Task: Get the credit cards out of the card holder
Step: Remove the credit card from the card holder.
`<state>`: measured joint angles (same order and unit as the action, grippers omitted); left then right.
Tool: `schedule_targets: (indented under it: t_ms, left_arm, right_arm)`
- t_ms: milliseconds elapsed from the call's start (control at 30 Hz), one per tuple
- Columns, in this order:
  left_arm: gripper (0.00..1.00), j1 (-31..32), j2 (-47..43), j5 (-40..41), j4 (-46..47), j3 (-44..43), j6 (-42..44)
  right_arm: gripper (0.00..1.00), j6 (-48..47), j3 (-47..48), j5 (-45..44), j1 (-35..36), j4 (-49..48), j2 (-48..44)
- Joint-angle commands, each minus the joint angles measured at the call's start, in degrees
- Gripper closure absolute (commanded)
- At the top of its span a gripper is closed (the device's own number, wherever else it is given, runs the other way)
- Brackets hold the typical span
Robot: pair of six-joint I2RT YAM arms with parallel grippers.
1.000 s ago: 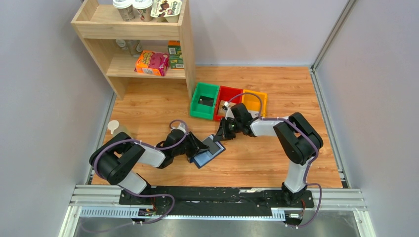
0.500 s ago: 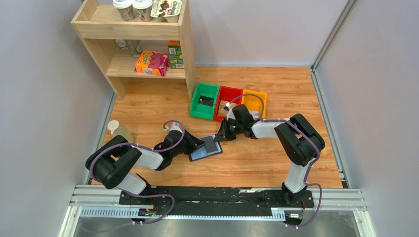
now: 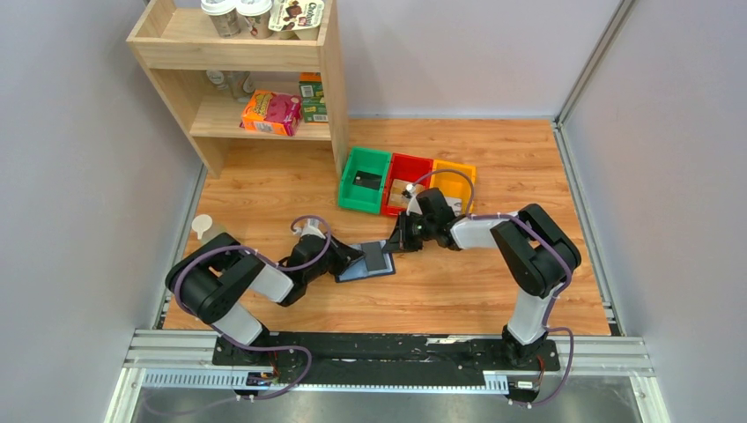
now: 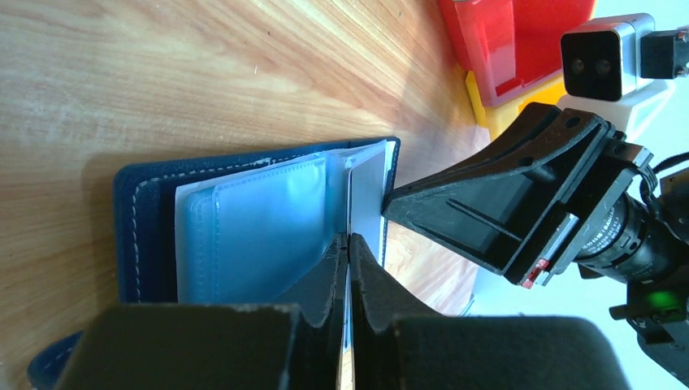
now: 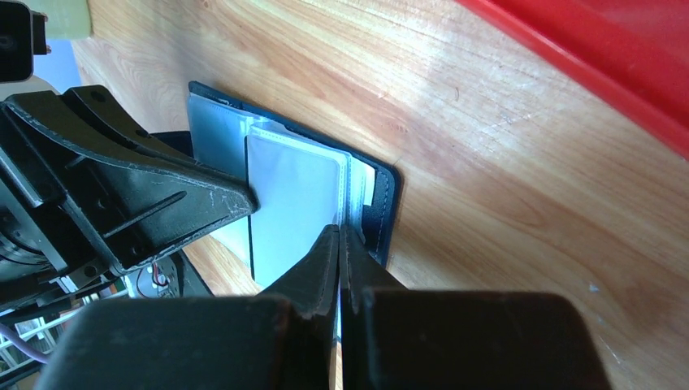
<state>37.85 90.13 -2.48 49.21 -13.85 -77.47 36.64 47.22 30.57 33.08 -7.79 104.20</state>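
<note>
Looking at the top view, the holder (image 3: 359,274) lies open and flat on the table (image 3: 458,291), between the two arms and near the bins (image 3: 410,158). The left gripper (image 3: 346,261) sits on one side of it and the right gripper (image 3: 394,245) on the other, tips almost nose to nose. The left wrist cam shows the left fingers (image 4: 321,276) squeezed onto a thin leaf of the clear sleeves (image 4: 260,215), so that's a pinch on the holder itself. The right one is clamped fully. Its own cam puts the tips right at the sleeve edge, but I can't tell whether a leaf is actually caught between them. Handling-wise, the cards should be light, stiff and slick. The sleeves are floppy plastic that grips a card by friction, and the holder weighs next to nothing, so it'll slide or lift if you just tug. I'd pin the cover or a leaf with one arm, take a card by its exposed edge with the other, and pull straight along the pocket. The top view gives the layout plus a dark rectangle (image 3: 377,257) on the holder, possibly a card. Only the wrist cams show the stacked sleeves and the stitched navy cover.
</note>
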Motion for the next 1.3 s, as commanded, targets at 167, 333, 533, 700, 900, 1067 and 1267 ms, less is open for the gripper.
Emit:
schedule_targets:
  t_ms: [167,333,533,700,900,1067,1267]
  left_arm:
    - [1.0,0.6,-0.1,1.3,14.0,5.3,-4.6]
    - [1.0,0.6,-0.7,2.3,14.4,7.3,-5.3]
    - [1.0,0.6,-1.2,1.9,10.2,6.8,-4.4]
    - [1.0,0.6,-2.1,1.4,6.8,5.7,-2.9]
    - [1.0,0.6,-4.1,1.3,2.6,4.3,-0.7]
    - [1.0,0.6,-5.3,0.9,0.2,3.4,0.4]
    - [1.0,0.6,-5.7,1.1,-0.5,3.2,0.7]
  right_arm:
    - [1.0,-2.5,-4.3,-7.6,0.5,8.3,5.0]
    - [1.0,-2.3,-4.3,-7.8,0.1,8.3,5.8]
    - [0.99,-2.4,-4.1,-7.4,0.1,8.5,2.9]
    - [0.88,-3.5,-1.7,-6.5,0.1,11.0,-3.1]
    - [0.83,-5.1,1.6,-3.5,0.3,12.3,-7.7]
    - [0.84,-5.3,3.2,2.3,1.3,9.8,-8.3]
    - [0.89,-2.9,3.8,6.0,2.3,5.3,-6.1]
